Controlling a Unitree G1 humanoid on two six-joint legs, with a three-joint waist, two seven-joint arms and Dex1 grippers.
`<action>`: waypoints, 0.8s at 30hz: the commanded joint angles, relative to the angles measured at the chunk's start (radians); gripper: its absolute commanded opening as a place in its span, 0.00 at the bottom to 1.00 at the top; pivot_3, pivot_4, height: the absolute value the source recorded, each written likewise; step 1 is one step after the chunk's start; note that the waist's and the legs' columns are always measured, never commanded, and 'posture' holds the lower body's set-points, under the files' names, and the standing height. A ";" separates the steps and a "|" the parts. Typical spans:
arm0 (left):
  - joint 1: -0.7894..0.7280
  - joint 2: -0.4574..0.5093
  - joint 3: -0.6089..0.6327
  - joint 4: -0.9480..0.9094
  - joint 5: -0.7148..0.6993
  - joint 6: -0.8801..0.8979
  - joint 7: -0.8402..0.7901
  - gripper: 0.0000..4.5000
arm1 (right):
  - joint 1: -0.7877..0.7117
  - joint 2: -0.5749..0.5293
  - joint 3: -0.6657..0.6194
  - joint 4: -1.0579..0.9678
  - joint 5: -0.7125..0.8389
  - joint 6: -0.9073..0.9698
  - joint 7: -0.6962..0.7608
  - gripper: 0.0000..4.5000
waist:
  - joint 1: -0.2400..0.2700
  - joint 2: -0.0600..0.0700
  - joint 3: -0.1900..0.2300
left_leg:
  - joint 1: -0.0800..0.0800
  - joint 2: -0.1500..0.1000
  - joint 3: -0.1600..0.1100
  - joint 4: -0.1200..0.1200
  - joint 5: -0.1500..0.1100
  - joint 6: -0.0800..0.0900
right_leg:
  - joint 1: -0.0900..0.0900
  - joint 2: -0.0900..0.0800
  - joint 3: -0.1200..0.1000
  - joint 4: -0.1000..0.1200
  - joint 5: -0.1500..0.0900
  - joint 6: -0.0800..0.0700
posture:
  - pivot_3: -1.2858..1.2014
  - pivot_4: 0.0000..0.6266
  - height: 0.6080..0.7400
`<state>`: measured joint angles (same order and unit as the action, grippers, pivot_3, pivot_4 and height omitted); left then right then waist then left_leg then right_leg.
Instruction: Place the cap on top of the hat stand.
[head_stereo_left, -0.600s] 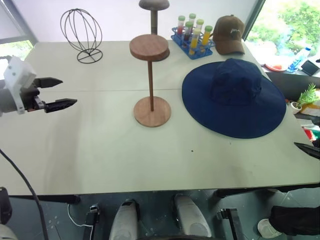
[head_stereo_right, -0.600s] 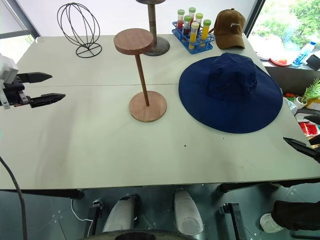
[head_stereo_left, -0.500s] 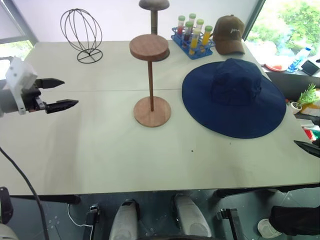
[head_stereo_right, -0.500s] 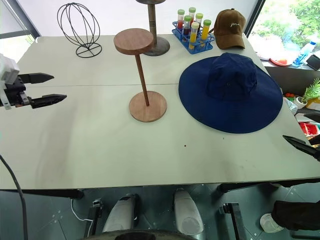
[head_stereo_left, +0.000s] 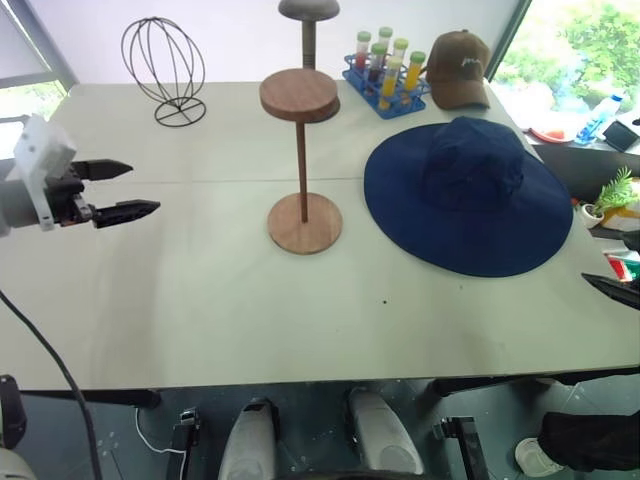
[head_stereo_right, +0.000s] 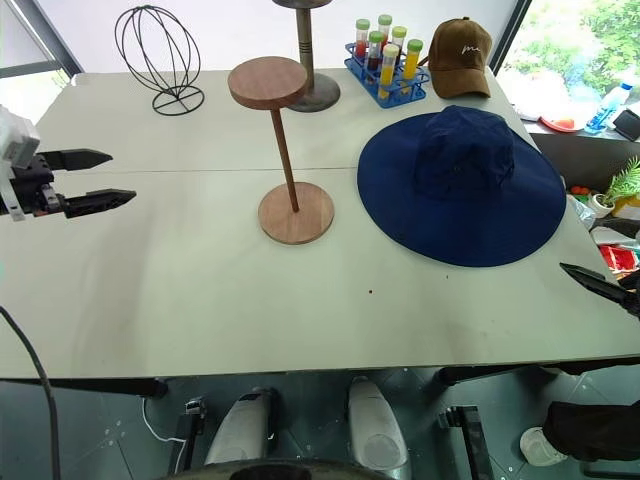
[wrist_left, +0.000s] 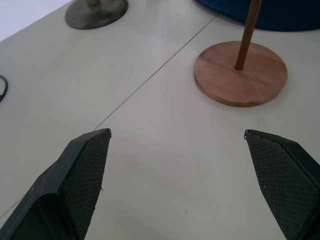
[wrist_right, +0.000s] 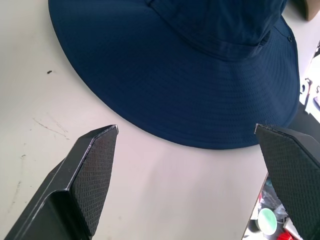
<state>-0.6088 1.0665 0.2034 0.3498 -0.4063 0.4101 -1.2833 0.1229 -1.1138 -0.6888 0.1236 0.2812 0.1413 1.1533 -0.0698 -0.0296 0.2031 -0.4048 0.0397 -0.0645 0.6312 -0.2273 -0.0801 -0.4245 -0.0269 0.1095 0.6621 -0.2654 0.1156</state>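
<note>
Right wrist view: cap (wrist_right: 190, 75) lies flat just ahead of the spread, seemingly empty right tool (wrist_right: 187, 135).

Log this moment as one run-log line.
cap: flat on table | hat stand: bare | left gripper: open, empty | right gripper: open, facing cap brim

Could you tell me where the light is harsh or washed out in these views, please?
Head views: daylight through the window at the far right blows out the greenery, and the table is evenly lit with soft shadows. Right wrist view: the cap shows its weave clearly, without glare.
</note>
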 joint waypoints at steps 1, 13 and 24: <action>-0.035 0.034 0.037 -0.130 -0.124 0.156 -0.058 1.00 | -0.008 -0.034 0.003 -0.066 -0.047 -0.040 -0.034 1.00 | 0.000 0.000 0.000 | 0.000 0.000 0.000 0.000 0.000 0.000 | 0.000 0.000 0.000 0.000 0.000 0.000 | 0.52 0.24 1.00; -0.030 0.000 -0.056 -0.466 -0.327 0.383 -0.142 1.00 | 0.119 0.104 0.126 -0.495 -0.326 -0.043 -0.285 1.00 | 0.003 0.000 0.000 | 0.000 0.000 0.000 0.001 0.000 0.000 | 0.000 0.000 0.000 0.001 -0.001 0.001 | 0.52 0.24 1.00; -0.022 -0.030 -0.077 -0.507 -0.336 0.392 -0.116 1.00 | 0.104 0.223 0.423 -0.447 -0.733 -0.103 -0.594 1.00 | 0.000 -0.001 0.000 | 0.000 0.000 0.000 0.002 0.000 0.000 | 0.000 0.000 0.000 0.001 -0.002 -0.002 | 0.52 0.24 1.00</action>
<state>-0.6281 1.0299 0.1018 -0.1303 -0.7280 0.7989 -1.4092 0.2423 -0.8929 -0.2864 -0.3333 -0.3966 0.0439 0.6052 -0.0695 -0.0301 0.2027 -0.4047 0.0393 -0.0650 0.6329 -0.2273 -0.0801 -0.4242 -0.0270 0.1096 0.6636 -0.2676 0.1137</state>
